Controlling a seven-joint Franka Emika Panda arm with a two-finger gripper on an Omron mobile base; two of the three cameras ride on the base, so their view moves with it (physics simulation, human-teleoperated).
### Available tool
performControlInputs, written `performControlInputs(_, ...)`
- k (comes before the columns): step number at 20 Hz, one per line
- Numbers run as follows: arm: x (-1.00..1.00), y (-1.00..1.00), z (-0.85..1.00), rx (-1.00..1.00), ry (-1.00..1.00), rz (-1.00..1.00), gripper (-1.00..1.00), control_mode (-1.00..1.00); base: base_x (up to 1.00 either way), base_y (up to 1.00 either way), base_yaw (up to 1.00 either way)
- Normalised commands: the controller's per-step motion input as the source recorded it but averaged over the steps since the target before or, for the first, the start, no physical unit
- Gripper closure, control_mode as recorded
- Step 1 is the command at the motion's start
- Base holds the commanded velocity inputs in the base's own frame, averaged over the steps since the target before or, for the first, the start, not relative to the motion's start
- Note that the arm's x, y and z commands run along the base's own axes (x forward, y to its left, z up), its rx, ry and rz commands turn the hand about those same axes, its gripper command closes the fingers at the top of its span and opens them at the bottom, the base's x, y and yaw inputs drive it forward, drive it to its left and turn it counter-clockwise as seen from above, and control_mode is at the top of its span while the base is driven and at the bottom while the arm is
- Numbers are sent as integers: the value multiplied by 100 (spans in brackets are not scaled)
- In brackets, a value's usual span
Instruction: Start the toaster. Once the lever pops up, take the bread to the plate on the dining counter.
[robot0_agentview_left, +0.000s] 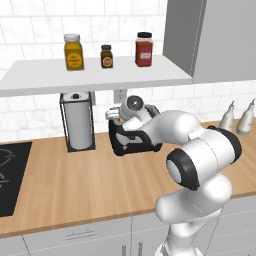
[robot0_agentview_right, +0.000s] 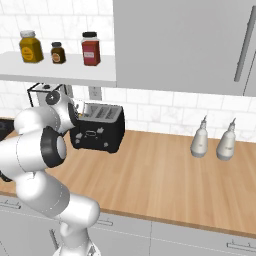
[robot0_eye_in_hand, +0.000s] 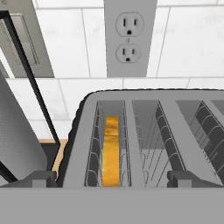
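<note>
The gripper (robot0_eye_in_hand: 111, 177) is spread wide open and holds nothing. It hangs over the toaster (robot0_eye_in_hand: 144, 131), above the bread (robot0_eye_in_hand: 111, 151).

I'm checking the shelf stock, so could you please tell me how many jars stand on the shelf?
3. A yellow jar stands at the left, a small dark jar in the middle, and a red jar at the right, near the cabinet. More may be hidden beyond the frame.
</note>
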Motion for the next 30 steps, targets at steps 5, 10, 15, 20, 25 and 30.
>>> performControlInputs(5, 0, 0, 0, 0, 0, 0, -100, -100, 0, 0, 0)
performControlInputs(10, 0, 0, 0, 0, 0, 0, -100, -100, 0, 0, 0)
performControlInputs(15, 0, 0, 0, 0, 0, 0, -100, -100, 0, 0, 0)
performControlInputs(20, 0, 0, 0, 0, 0, 0, -100, -100, 0, 0, 0)
performControlInputs(25, 0, 0, 0, 0, 0, 0, -100, -100, 0, 0, 0)
performControlInputs(30, 0, 0, 0, 0, 0, 0, -100, -100, 0, 0, 0)
